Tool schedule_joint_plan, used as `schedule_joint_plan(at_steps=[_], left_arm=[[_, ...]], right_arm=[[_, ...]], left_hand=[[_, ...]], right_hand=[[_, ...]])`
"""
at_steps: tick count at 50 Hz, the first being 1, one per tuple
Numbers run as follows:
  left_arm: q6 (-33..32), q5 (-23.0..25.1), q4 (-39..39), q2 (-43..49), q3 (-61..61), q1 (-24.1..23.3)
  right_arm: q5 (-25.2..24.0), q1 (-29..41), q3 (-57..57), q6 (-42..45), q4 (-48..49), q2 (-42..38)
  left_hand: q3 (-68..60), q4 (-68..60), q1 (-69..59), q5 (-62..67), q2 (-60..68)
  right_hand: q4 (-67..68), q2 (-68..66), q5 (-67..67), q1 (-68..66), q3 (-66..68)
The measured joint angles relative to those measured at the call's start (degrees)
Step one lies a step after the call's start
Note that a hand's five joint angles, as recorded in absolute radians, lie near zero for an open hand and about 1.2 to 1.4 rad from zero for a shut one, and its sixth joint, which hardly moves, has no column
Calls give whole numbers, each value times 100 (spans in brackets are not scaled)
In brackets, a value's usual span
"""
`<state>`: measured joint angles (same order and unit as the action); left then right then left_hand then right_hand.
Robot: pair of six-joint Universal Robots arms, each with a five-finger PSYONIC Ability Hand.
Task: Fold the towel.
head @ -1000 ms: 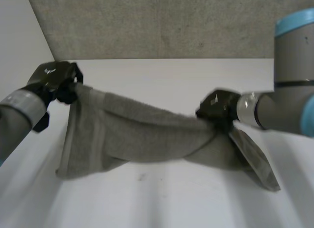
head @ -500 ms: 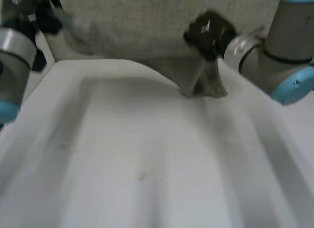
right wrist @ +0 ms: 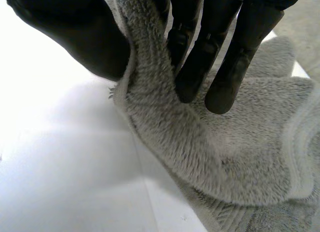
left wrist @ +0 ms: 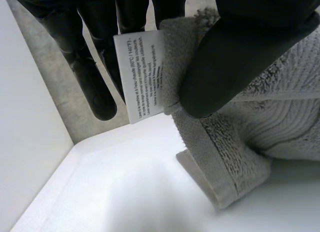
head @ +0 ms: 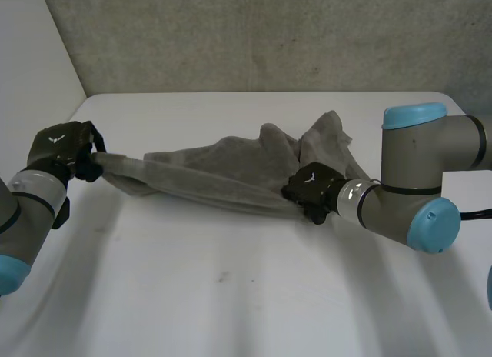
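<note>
Head view, and the towel is strung out in a long grey band across the far half of the tabletop, pulled between the two hands. The left hand sits by the left edge of the tabletop, clamped on one end of the band. The right hand is nearer the middle, a little toward the right edge, gripping the other end. Beyond it the rest of the towel lies in a rumpled heap, humped up toward the far right corner. Over to the left wrist view: the thumb is pressed onto a hemmed corner of the towel, pinching it, while the fingers hang straight alongside. A white label with small print sticks out from that corner, just beside the thumb. The hem below dips toward the tabletop; whether it touches, I cannot tell. Right wrist view now: a thick fold of towel runs between thumb and fingers, thumb on one side, fingertips bearing into the pile on the other, a firm pinch. More towel spreads on the tabletop past those fingertips. Back in the head view, the right arm comes in from the right edge, bent at its blue-capped joint.
</note>
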<state>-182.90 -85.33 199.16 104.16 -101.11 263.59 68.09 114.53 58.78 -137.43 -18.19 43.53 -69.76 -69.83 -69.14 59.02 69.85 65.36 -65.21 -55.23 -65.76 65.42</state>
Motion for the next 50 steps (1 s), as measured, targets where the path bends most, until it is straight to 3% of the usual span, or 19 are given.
schedule_joint_plan(at_steps=[4, 11, 20, 29, 50], left_arm=[[-1, 29, -29, -90, -33, 47], [18, 129, -56, -375, -150, 84], [10, 168, -59, -947, -255, 205], [-6, 161, -40, -1239, -257, 299], [-1, 160, 5, -1070, -314, 462]], right_arm=[[-5, -43, 261, -459, 297, 221], [-13, -193, 803, -1122, 805, 649], [-53, -679, 1322, -1598, 1233, 1258], [-161, -1175, 1207, -1552, 1056, 1440], [-365, -1385, -465, -139, -491, -49]], left_hand=[[0, 0, 2, 0, 0], [0, 0, -1, 0, 0], [0, 0, -1, 0, 0], [0, 0, 0, 0, 0], [0, 0, -1, 0, 0]], right_hand=[[-3090, 3123, 3204, 3242, -3103], [-4953, 4844, 5140, 4987, -4918], [-4998, 5023, 5147, 5225, -5086], [-4946, 4954, 4871, 4936, -4935], [-4100, 4274, 4005, 4177, -4175]])
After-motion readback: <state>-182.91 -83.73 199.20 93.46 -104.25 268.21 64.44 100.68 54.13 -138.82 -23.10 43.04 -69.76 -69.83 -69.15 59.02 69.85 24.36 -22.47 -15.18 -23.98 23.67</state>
